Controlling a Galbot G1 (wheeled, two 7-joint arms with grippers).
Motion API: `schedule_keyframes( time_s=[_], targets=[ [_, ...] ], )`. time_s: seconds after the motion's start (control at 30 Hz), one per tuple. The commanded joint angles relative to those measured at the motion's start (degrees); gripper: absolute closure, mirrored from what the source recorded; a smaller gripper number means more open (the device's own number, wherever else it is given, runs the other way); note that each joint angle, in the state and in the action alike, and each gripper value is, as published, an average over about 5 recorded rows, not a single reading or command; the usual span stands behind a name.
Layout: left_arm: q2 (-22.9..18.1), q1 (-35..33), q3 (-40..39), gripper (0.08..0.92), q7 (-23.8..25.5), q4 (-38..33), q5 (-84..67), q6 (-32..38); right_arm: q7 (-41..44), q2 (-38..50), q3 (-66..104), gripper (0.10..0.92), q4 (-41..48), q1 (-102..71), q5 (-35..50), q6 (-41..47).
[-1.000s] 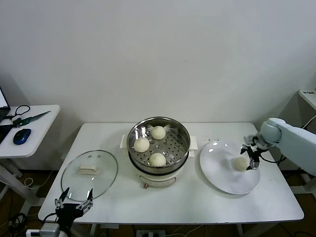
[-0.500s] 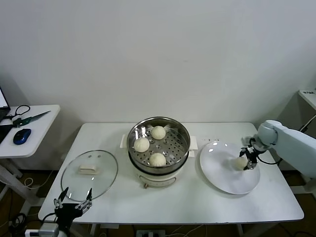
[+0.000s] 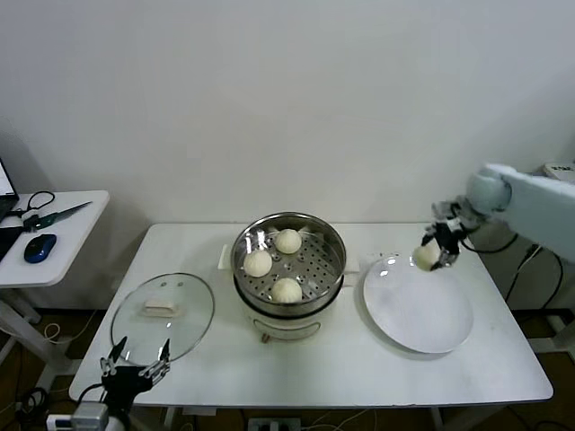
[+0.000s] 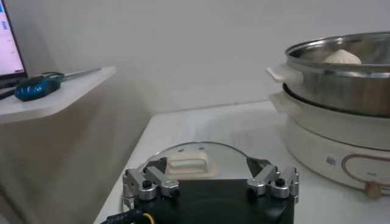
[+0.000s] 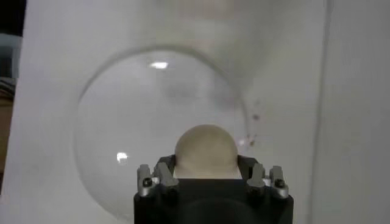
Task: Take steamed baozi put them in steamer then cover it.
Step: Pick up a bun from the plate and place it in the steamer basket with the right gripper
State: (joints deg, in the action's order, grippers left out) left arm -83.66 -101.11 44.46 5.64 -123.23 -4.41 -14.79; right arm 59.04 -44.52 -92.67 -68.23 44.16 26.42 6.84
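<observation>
The steel steamer (image 3: pixel 289 235) stands at the table's middle on its white base, holding three cream-white baozi (image 3: pixel 287 241) (image 3: pixel 258 263) (image 3: pixel 287 290) on the perforated tray. My right gripper (image 3: pixel 432 251) is shut on the fourth baozi (image 3: pixel 426 256) and holds it in the air above the far edge of the white plate (image 3: pixel 418 305). In the right wrist view the baozi (image 5: pixel 205 150) sits between the jaws, the plate (image 5: pixel 134 122) below. My left gripper (image 3: pixel 135 368) is open, parked at the table's front left corner. The steamer (image 4: pixel 341 73) also shows in the left wrist view.
The glass lid (image 3: pixel 163 316) with a white knob lies flat on the table left of the steamer, just beyond the left gripper; it also shows in the left wrist view (image 4: pixel 189 159). A side table (image 3: pixel 49 235) with a blue mouse stands at far left.
My right gripper closed on the baozi on the plate, then lifted it up and back off the plate. The plate is now bare. The left arm has not moved.
</observation>
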Motion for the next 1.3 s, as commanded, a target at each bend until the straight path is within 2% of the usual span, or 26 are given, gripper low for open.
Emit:
schedule_keyframes(
  time_s=[0.03, 0.23, 0.43, 0.83, 1.3],
  targets=[
    [0.1, 0.0, -0.2, 0.177, 0.0, -0.8, -0.2, 0.0, -7.3, -13.3, -14.1, 0.347, -17.7, 26.9, 27.7, 8.9],
    [-0.1, -0.1, 0.2, 0.177, -0.1, -1.2, -0.5, 0.1, -14.4, -22.0, -7.5, 0.347, -19.4, 19.9, 32.6, 15.3],
    [-0.3, -0.1, 0.3, 0.177, -0.1, -1.4, -0.5, 0.1, -17.0, -26.4, -6.7, 0.347, -15.7, 9.9, 28.7, 17.1],
    [0.1, -0.2, 0.4, 0.177, -0.1, -0.4, -0.6, 0.3, -19.0, -24.1, -6.7, 0.347, -11.1, -1.1, 20.5, 18.0],
    [0.1, 0.2, 0.3, 0.177, -0.1, 0.1, -0.6, 0.2, -19.1, -23.5, -6.1, 0.347, -8.7, -3.1, 17.1, 17.8]
  ],
)
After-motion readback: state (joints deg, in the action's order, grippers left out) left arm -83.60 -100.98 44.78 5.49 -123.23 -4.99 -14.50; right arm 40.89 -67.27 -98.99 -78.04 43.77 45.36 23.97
